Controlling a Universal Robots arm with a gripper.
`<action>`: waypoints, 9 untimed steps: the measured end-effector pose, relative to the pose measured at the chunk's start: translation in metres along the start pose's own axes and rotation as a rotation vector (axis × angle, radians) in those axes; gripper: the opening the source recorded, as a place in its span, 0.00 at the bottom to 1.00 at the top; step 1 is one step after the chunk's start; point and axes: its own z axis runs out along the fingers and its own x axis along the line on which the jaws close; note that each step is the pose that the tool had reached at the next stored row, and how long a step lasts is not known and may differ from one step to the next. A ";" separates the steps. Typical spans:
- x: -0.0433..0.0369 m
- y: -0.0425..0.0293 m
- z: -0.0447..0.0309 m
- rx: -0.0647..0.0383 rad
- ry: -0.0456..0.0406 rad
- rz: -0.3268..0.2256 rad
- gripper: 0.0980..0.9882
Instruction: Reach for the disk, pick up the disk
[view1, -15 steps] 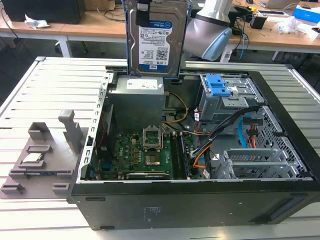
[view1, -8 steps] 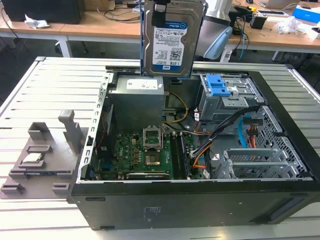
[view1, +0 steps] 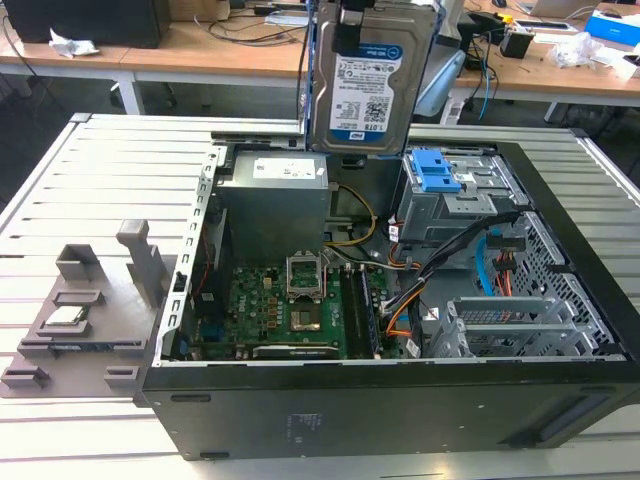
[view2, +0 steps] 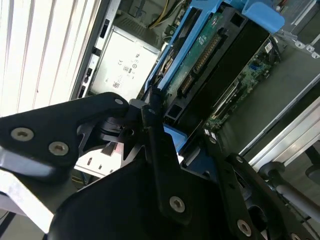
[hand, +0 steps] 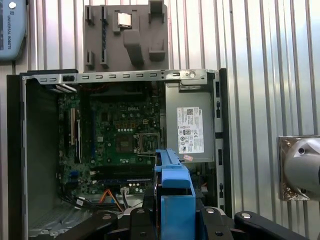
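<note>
The disk (view1: 362, 80), a silver hard drive with a white-and-blue label in a blue carrier, hangs upright in the air above the back of the open computer case (view1: 400, 410). In both wrist views my gripper (hand: 175, 216) is shut on it. Its black fingers (hand: 149, 210) clamp the blue carrier (hand: 175, 192) from both sides. The second wrist view shows the disk's (view2: 220, 65) dark circuit-board underside with my gripper (view2: 167, 137) closed on the frame's edge.
Inside the case lie the green motherboard (view1: 290, 310), the grey power supply (view1: 275, 200) and a drive cage with blue latches (view1: 437, 172). A grey fixture (view1: 85, 310) holding a small silver chip (view1: 63, 317) sits on the slatted table (view1: 100, 170) at the exterior view's left.
</note>
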 end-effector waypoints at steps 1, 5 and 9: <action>-0.0001 -0.0020 -0.0001 0.000 -0.0001 0.000 0.30; -0.0004 -0.0083 -0.0004 0.000 0.0001 0.000 0.30; -0.0004 -0.0090 -0.0004 0.000 0.0000 0.000 0.30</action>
